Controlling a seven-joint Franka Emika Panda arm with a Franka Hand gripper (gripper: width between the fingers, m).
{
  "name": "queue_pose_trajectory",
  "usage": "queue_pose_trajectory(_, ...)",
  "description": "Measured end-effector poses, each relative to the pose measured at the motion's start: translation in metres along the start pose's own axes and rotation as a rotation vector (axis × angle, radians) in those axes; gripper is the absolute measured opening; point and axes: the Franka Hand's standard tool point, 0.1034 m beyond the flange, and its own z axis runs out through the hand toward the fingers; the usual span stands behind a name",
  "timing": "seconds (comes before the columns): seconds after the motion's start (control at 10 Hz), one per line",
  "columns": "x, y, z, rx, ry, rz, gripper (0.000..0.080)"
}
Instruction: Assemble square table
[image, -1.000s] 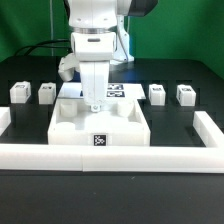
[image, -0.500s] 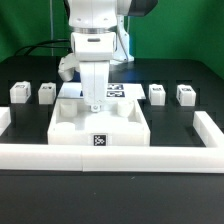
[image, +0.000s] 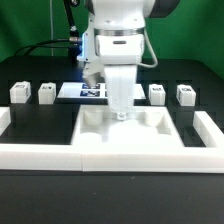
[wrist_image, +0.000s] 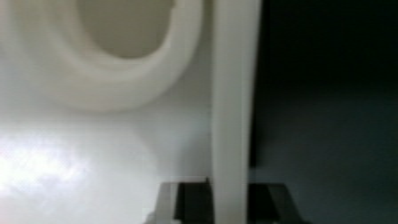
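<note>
Arm (image: 120, 45) upright, gripper (image: 121, 113) pointing down, clamped on tabletop (image: 130, 141) rim.

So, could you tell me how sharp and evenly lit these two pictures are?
Exterior view: the light is even but the picture is slightly soft; the white tabletop washes out and its edges are faint. Wrist view: the camera is too close, so the socket and rim are blurred, with glare on the tabletop's floor and darkness beyond the rim.

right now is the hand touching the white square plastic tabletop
Touching. The wrist view shows the thin rim of the white square plastic tabletop pinched between the two dark fingers of the hand, no gap.
</note>
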Motion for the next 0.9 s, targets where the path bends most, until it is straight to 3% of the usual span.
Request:
queue_pose_trajectory(0.5,0.038,0.000,0.003,-0.002,0.020,-0.040,0.0054)
queue_pose_trajectory(0.9,0.041,0.000,0.003,0.003,0.022,-0.033,0.0054)
